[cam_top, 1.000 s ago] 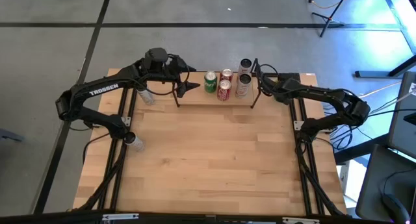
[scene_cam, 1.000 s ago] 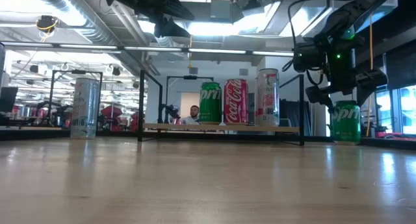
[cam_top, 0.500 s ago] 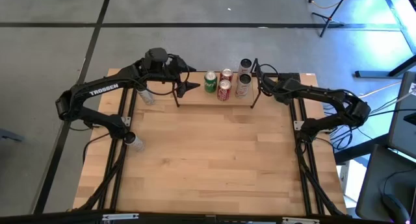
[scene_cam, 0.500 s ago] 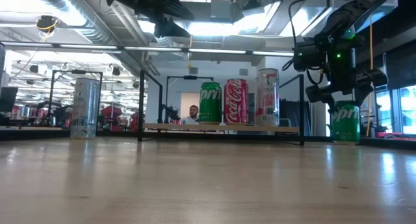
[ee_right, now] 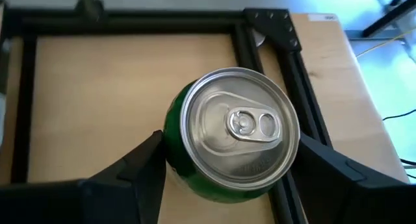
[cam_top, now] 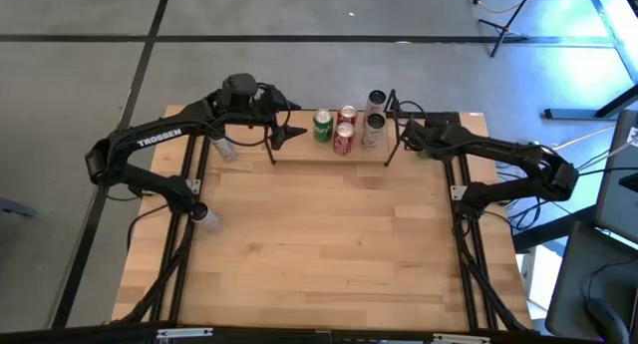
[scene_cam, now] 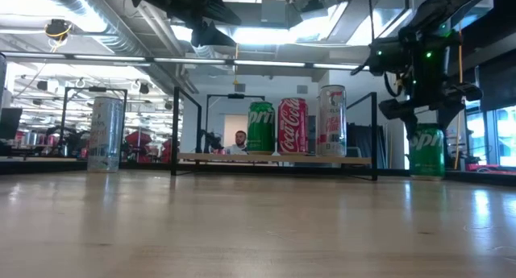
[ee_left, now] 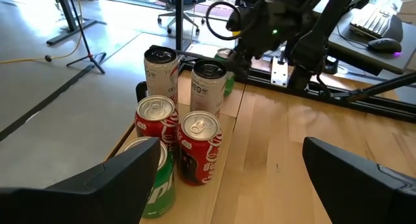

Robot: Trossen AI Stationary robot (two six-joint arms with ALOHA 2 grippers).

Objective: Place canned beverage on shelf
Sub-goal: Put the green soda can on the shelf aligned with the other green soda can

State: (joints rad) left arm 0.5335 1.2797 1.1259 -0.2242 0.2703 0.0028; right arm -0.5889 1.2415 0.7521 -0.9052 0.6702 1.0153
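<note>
The shelf (cam_top: 331, 150), a low black-rod rack on a wooden board, stands at the table's far edge and holds several upright cans: a green one (cam_top: 322, 126), red ones (ee_left: 198, 146) and tall white ones (ee_left: 208, 87). Right of the shelf stands another green can (ee_right: 227, 136), with my right gripper (ee_right: 227, 152) shut on it from above. In the high view that gripper (cam_top: 409, 135) hides the can. The low view shows the can (scene_cam: 427, 151) upright. My left gripper (ee_left: 244, 185) hangs open above the shelf's left end (cam_top: 291, 133), holding nothing. My right gripper pinches the green can's side wall just under the rim (ee_right: 170, 143) between its two fingers, one on each side. The fingers slant down onto it from above. The can stays upright, and its base (scene_cam: 427, 175) looks level with the table top; I cannot tell whether it is lifted.
A silver can (scene_cam: 105, 134) stands on the table left of the shelf, beside the left arm's frame (cam_top: 189, 174). The wide wooden table top (cam_top: 329, 244) lies in front of the shelf. A person shows far off in the room beyond the table (scene_cam: 240, 141).
My right gripper has risen a little over the green can, drawn slightly toward the table's right edge and rolled its wrist. The can has stayed upright in about the same place.
</note>
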